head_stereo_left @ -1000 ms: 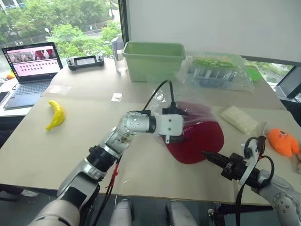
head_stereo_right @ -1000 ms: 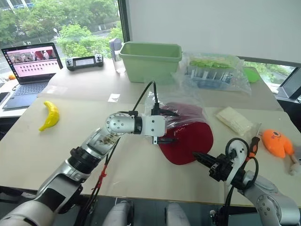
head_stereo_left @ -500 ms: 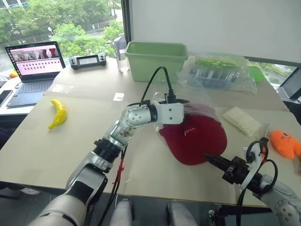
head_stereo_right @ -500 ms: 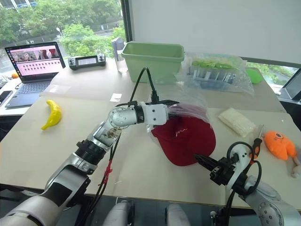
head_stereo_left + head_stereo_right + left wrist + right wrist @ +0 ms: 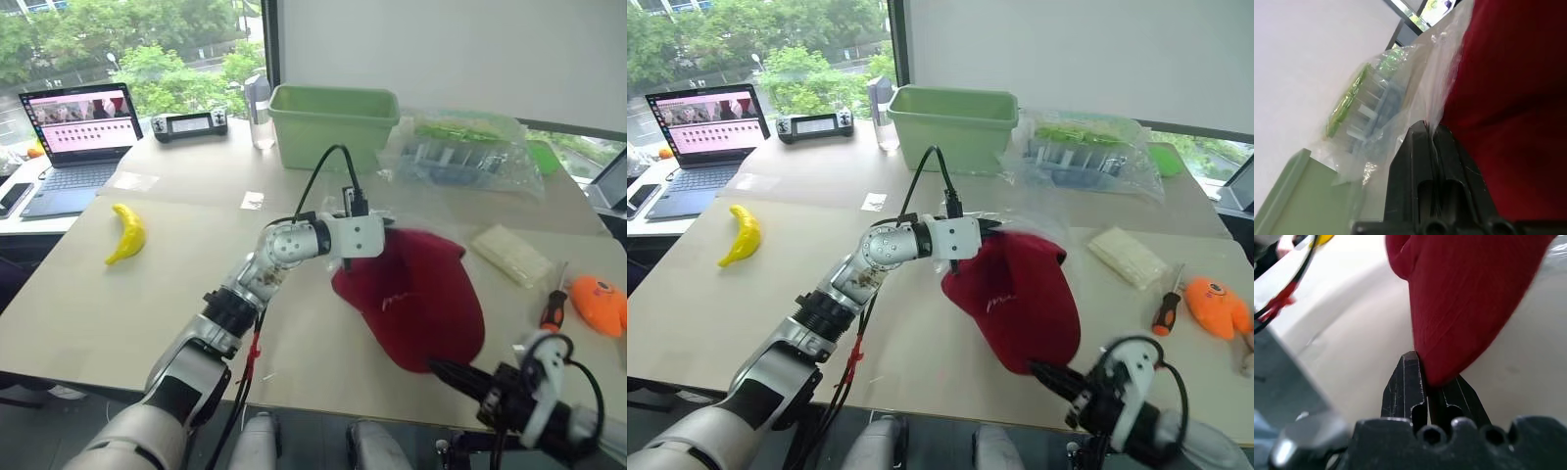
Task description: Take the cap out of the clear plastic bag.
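One cap [image 5: 416, 294], dark red, lifted off the table [image 5: 88, 313] and stretched between two grippers. Right gripper [image 5: 1426, 379] closed tight on the brim's edge, near the table's front edge. Left gripper [image 5: 1431, 142] pinched shut on one clear plastic bag [image 5: 1437, 83] — thin film bunched at the cap's far side. Elsewhere on the pale tabletop: one banana [image 5: 126, 234], one green bin [image 5: 333, 125], one bag of blue and green items [image 5: 468, 152], one orange plush toy [image 5: 600, 304], one screwdriver [image 5: 552, 308], one laptop [image 5: 76, 137], one bottle [image 5: 260, 111] — white wall behind, trees through the window.
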Robot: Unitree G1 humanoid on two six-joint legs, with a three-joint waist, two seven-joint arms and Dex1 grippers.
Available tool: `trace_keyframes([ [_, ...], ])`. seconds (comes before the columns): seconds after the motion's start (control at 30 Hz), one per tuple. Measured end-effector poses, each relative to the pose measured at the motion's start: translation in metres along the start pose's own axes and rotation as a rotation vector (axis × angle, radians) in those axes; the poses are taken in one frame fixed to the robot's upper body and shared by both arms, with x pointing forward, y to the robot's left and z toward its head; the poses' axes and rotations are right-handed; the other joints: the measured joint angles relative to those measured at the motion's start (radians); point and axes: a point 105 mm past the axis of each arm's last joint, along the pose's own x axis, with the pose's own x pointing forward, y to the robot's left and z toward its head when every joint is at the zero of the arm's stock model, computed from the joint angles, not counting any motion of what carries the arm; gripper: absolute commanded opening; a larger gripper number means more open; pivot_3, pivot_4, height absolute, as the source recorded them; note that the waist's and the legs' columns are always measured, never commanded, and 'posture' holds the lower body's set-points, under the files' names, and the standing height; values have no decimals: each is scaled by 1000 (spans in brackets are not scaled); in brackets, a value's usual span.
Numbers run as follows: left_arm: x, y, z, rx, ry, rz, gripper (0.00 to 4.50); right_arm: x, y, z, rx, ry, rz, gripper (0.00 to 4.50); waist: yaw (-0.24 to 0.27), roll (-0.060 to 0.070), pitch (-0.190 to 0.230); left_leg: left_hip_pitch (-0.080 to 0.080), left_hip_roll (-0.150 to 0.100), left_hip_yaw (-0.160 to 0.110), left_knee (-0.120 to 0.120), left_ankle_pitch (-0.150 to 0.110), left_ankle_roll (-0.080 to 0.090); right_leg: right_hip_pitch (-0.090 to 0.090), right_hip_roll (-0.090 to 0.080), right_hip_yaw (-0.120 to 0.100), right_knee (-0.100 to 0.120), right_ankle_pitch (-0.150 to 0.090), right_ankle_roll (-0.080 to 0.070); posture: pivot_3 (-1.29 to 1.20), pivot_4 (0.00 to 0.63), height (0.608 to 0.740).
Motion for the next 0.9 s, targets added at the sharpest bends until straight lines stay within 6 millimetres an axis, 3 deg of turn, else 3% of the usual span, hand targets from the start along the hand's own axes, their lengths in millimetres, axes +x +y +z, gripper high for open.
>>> trace_keyframes([
  [0.13,0,-6,-3,-13,8,-15,57,-33,-1,-8,34,7,-51,0,0,0,0,-1,0,0,0,-2,-4,0,-1,0,-2,0,0,0,150,737],
  [0.23,0,-6,0,-7,0,-20,57,-48,-4,0,32,-25,-81,0,-5,0,0,-1,0,0,0,-2,-4,0,-1,0,-3,0,0,0,150,737],
  [0.3,1,-7,4,-2,-15,-28,57,-57,3,24,11,-136,-61,0,-9,2,0,-2,0,1,-1,-3,-4,-1,-1,0,-3,0,-1,0,150,737],
  [0.43,3,-10,9,2,-30,-49,57,-67,39,91,-150,-381,86,0,-12,2,1,-2,1,0,-2,-3,-4,-1,1,0,-4,1,-1,0,150,737],
  [0.6,1,-15,8,-10,-25,-68,57,-74,58,152,-248,-632,192,0,-11,1,2,-2,0,0,0,-2,-3,1,0,1,-7,1,0,0,150,737],
  [0.73,-5,-20,7,-24,-20,-97,57,-76,50,191,-222,-788,184,0,-9,0,2,-3,-1,0,-1,1,2,1,0,1,-7,2,0,0,150,737],
  [0.8,-20,-25,1,-27,8,-114,57,-67,38,204,-127,-813,186,0,-14,0,2,-3,0,0,-1,2,4,1,1,1,-7,2,0,0,150,737],
  [0.9,-48,-35,-15,-46,86,-153,57,-42,13,199,45,-746,148,0,-20,0,2,-2,1,0,-4,2,5,0,1,2,-6,3,-1,0,150,737],
])
